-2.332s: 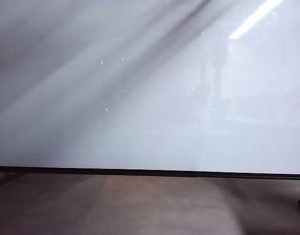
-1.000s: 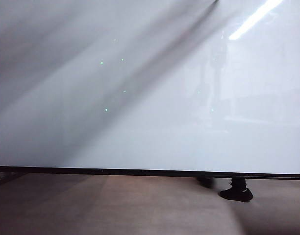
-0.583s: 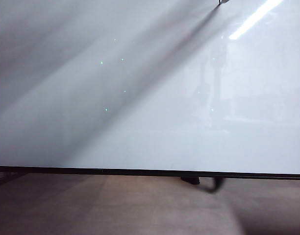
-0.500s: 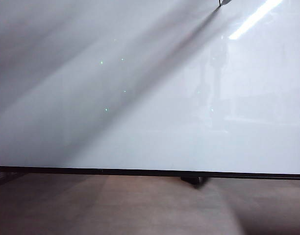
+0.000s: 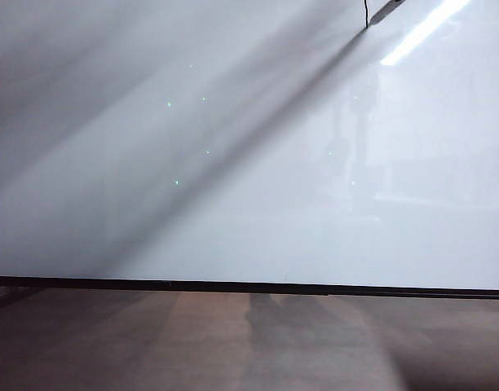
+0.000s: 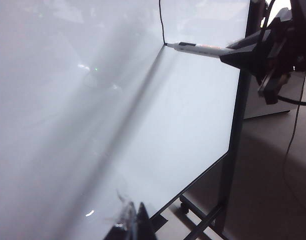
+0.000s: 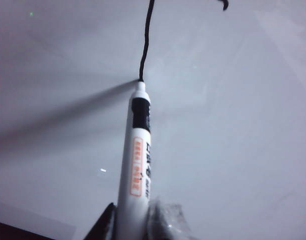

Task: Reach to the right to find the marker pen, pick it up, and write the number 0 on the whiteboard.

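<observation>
**Marker tip on board, 1 stroke drawn**

- Whiteboard [image 5: 233, 204]: large glossy white panel, thin black lower edge, upright on a dark frame w/ a caster; fills most of ext. view. Brown floor [image 5: 192, 342] below it.
- Marker pen [image 7: 138, 155]: white barrel, black band near the tip, orange label print. Tip touches the board at the lower end of a thin black line [image 7: 145, 40]. In ext. view only its front part shows, at top right edge [image 5: 384, 11], slanting down-left to the board.
- Number 0: incomplete; 1 near-vertical stroke plus a short hooked mark to its right, up by the frame edge in right wrist view.
- Right gripper [image 7: 130, 220]: fingers pinch the pen's rear barrel, 1 per side; seen from left wrist cam [image 6: 253, 50] as a black body at the board's right edge, pen pointing left.
- Left gripper [image 6: 135, 225]: low, near the board's bottom edge, well apart from the pen; only dark finger ends show, can't tell if spread or pressed together.
</observation>
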Controlling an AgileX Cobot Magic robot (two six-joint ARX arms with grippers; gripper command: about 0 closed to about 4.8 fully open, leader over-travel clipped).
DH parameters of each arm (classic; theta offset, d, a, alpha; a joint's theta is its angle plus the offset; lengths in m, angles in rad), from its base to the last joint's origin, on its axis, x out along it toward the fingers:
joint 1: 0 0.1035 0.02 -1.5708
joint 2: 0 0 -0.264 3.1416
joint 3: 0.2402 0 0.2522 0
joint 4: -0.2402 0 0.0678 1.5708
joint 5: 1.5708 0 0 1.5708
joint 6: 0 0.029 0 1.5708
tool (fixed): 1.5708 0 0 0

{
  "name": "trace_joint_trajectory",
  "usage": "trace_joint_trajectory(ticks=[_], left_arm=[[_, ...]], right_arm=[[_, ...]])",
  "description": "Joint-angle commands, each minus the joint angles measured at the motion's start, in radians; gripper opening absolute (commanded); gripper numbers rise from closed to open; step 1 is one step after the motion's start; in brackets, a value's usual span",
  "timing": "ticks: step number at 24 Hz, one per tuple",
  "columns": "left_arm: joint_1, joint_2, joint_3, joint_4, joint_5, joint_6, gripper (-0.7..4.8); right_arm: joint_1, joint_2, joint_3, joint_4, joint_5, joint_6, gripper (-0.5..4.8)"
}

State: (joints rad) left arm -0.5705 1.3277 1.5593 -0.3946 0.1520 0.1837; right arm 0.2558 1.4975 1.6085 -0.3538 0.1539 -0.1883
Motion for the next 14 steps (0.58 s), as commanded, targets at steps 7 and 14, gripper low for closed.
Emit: trace_joint_trajectory(ticks=[7, 14], left_arm=[[0.0, -0.004, 0.003, 0.006, -0.002, 0.0, -0.05], [0.0, -0.004, 0.003, 0.006, -0.002, 0.001, -0.05]], right_arm=[[-0.003, 0.0, 0.002, 0.044, 0.009, 0.005, -0.04], [-0.054, 0.0, 0.002, 0.043, 0.006, 0.006, -0.04]])
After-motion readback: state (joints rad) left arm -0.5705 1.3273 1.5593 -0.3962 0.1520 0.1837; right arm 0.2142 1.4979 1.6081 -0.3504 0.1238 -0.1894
